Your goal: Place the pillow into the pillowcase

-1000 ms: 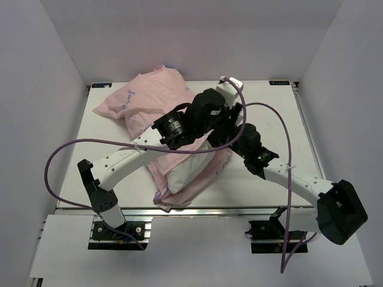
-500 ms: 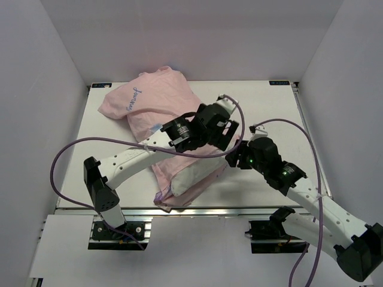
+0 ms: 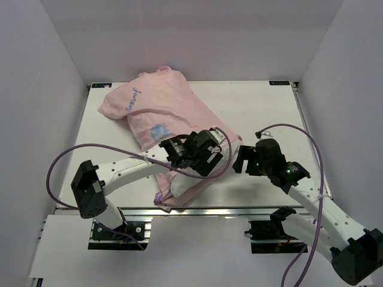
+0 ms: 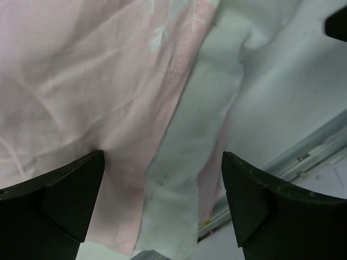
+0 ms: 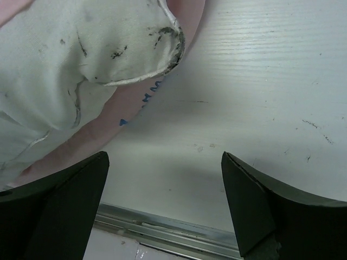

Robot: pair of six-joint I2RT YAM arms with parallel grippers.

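Both arms have drawn back toward the near edge of the table (image 3: 263,107) since a second ago: the left gripper (image 3: 210,160) has come down from the far middle to the open end of the pillowcase (image 3: 161,107), and the right gripper (image 3: 242,160) has swung out to the right of it.

From above, the pillow (image 3: 187,181) shows only as a white end poking out of the pink case near the front edge. The left arm crosses over it, and how far it reaches inside the plump case is hidden.

In the left wrist view, the left gripper (image 4: 161,162) is spread wide and holds nothing. Below it the white pillow (image 4: 200,135) lies beside the hem of the pink pillowcase (image 4: 70,81); whether the fingers touch the cloth is unclear.

In the right wrist view, the right gripper (image 5: 162,162) is also wide apart and empty, over bare table (image 5: 260,81). A smudged corner of the pillow (image 5: 81,49) fills the upper left, cut off by the frame, with a strip of pillowcase (image 5: 108,127) under it bearing blue lettering too small to read.
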